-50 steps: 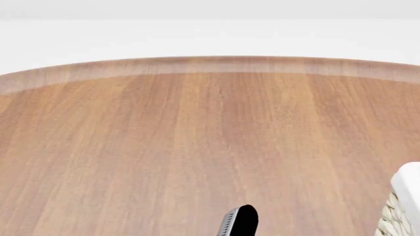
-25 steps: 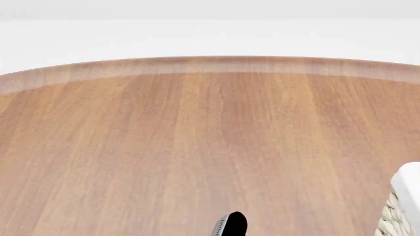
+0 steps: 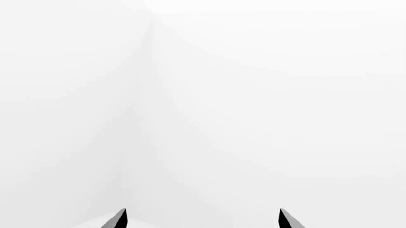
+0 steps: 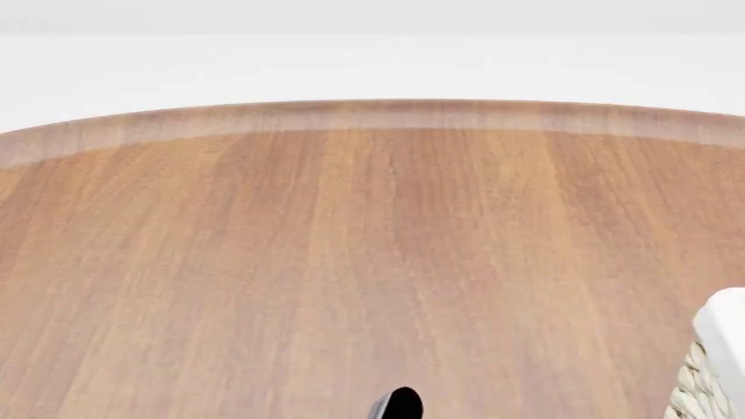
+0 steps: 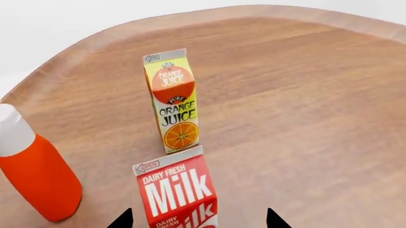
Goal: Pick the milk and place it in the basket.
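Note:
In the right wrist view the milk [image 5: 176, 190] stands upright on the wooden table [image 5: 304, 95], its red top with white "Milk" lettering facing the camera. My right gripper [image 5: 198, 221] is open, with one dark fingertip [image 5: 123, 220] on each side of the carton and a gap to it on both sides. A corner of the basket [image 4: 720, 349], with white cloth over cream wicker, shows at the right edge of the head view. My left gripper [image 3: 201, 221] is open and empty against a blank white background. The milk is out of the head view.
An orange-yellow "Orange Juice" carton [image 5: 172, 102] stands just behind the milk. An orange bottle with a white cap [image 5: 35, 175] stands beside the milk. A black arm part [image 4: 399, 404] pokes up at the bottom edge of the head view. The table's rounded far edge [image 4: 372, 113] is visible.
In the head view the black arm part has sunk lower and shifted slightly left, so less of it shows. The table and basket have not moved.

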